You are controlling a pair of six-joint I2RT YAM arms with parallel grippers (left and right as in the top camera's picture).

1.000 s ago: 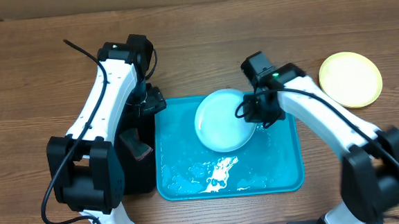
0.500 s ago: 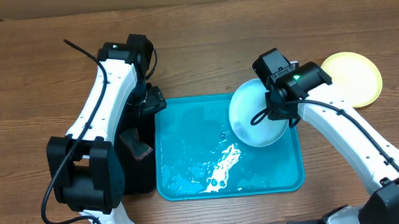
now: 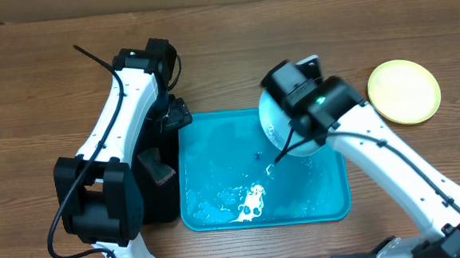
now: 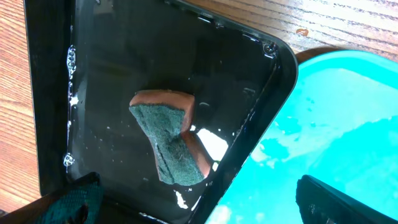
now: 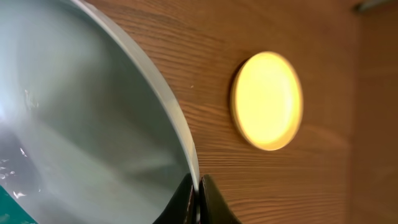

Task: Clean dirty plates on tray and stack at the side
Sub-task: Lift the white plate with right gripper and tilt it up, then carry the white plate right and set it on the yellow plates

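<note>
Right gripper (image 5: 198, 194) was clamped tight on the rim of the light blue plate (image 5: 93, 124), which hung tilted over the tray (image 3: 208, 166).

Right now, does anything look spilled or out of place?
Yes: white foamy liquid lies on the floor of the blue tray, near its front edge. The right gripper holds a wet plate steeply tilted.

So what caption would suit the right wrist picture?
Right gripper pinches the rim of a wet pale blue plate; a yellow plate lies on the wooden table beyond.
</note>
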